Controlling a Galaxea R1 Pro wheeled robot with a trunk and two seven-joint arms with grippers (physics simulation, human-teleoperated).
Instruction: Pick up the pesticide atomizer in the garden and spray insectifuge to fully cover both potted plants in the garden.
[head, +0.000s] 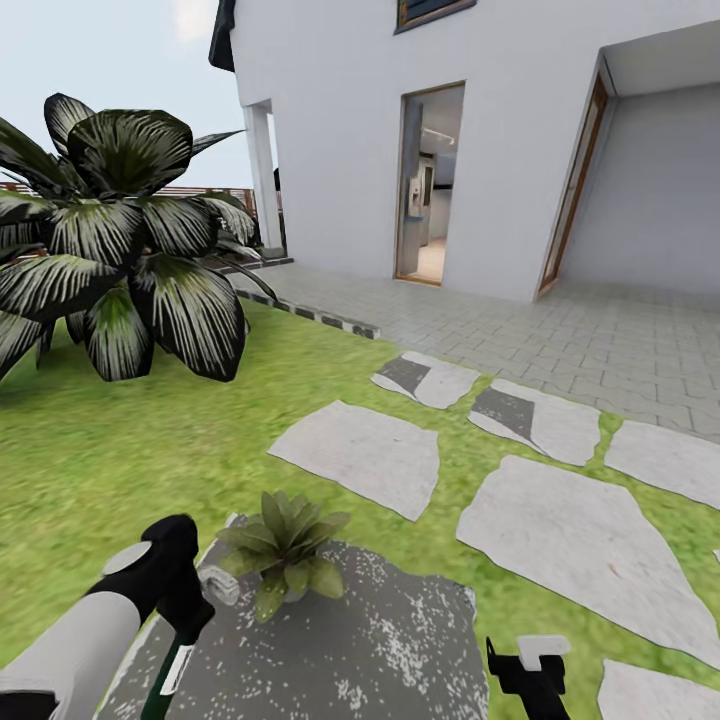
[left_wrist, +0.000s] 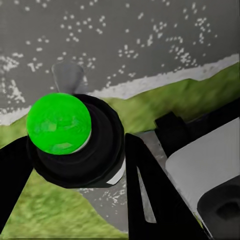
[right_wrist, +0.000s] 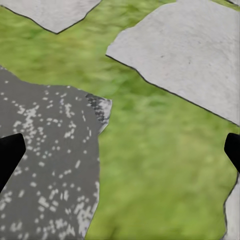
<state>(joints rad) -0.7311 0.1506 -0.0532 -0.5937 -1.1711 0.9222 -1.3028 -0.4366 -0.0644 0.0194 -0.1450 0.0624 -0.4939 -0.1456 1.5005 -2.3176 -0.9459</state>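
Observation:
My left gripper (head: 183, 628) is shut on the pesticide atomizer (head: 172, 668), a slim dark green bottle with a white label. Its pale spray head (head: 218, 585) sits just beside one potted plant (head: 285, 552), a low rosette of pointed green leaves on a dark grey speckled stepping stone (head: 380, 640). In the left wrist view the atomizer (left_wrist: 75, 145) appears end-on as a dark round body with a bright green disc, black fingers (left_wrist: 150, 195) on either side. My right gripper (head: 527, 668) hangs low at the right, open (right_wrist: 120, 152) over grass and stone.
A large shrub (head: 110, 240) with broad white-striped leaves stands on the lawn at the left. Pale stepping stones (head: 590, 540) spread across the grass to the right. Beyond lie a grey paved terrace (head: 610, 340) and a white house with an open doorway (head: 430, 190).

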